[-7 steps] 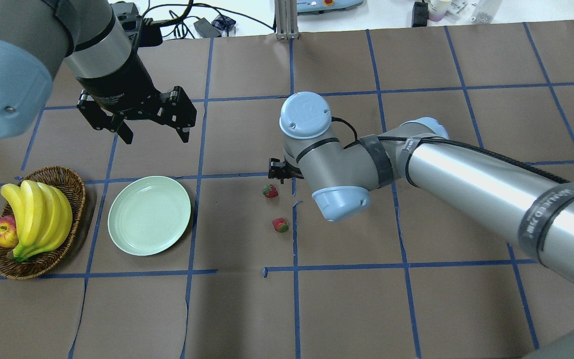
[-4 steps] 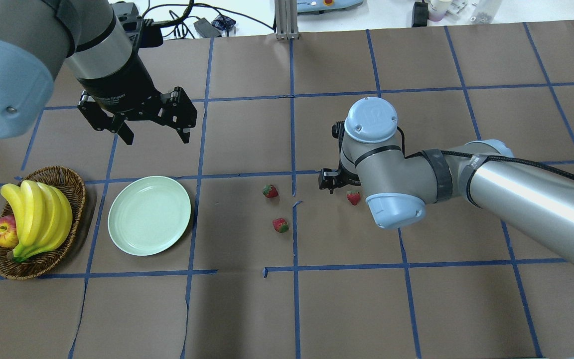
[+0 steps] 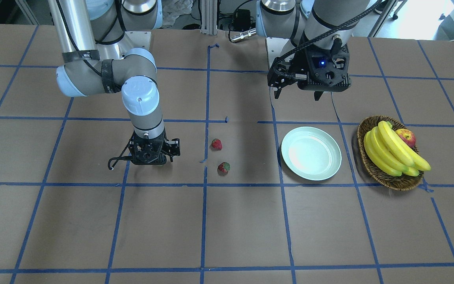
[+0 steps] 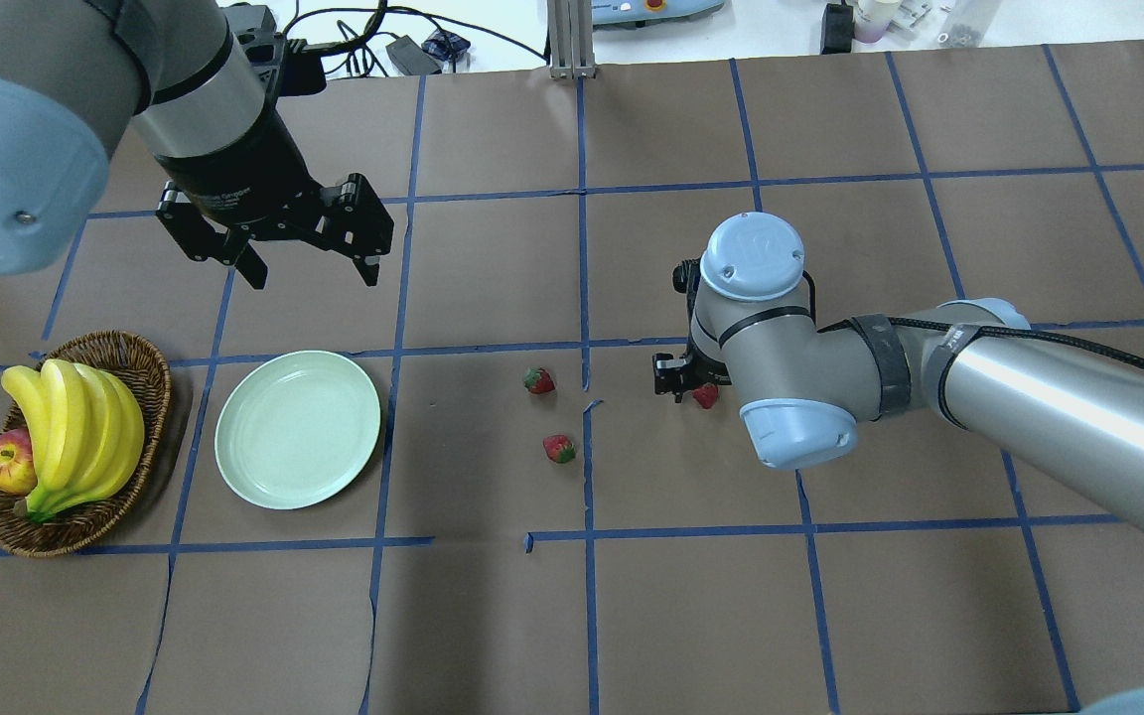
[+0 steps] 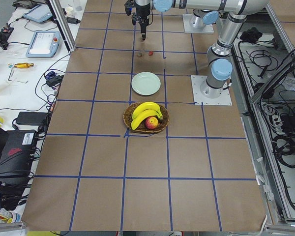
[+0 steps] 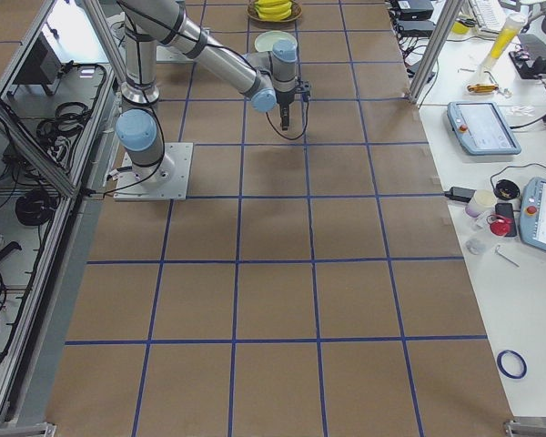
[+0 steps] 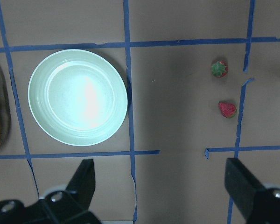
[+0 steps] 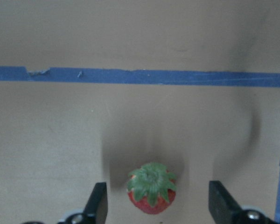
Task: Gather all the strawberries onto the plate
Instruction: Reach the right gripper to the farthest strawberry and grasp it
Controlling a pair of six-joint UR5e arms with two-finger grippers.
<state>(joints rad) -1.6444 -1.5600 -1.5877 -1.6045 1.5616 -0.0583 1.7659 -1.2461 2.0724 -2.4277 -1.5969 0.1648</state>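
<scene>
Green plate (image 4: 264, 397) is empty, so I judge nothing is collected yet. The right claw (image 8: 158, 186) stands wide open around one strawberry (image 8: 151, 191), not touching it. Two more strawberries (image 4: 538, 380) (image 4: 559, 449) lie near on the table (image 4: 493, 616). Farther off, the left claw (image 4: 314, 273) hangs open, holding nothing.

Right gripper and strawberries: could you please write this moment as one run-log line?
right gripper open, straddling one strawberry | left gripper open, aloft | plate empty | two other strawberries uncollected
</scene>
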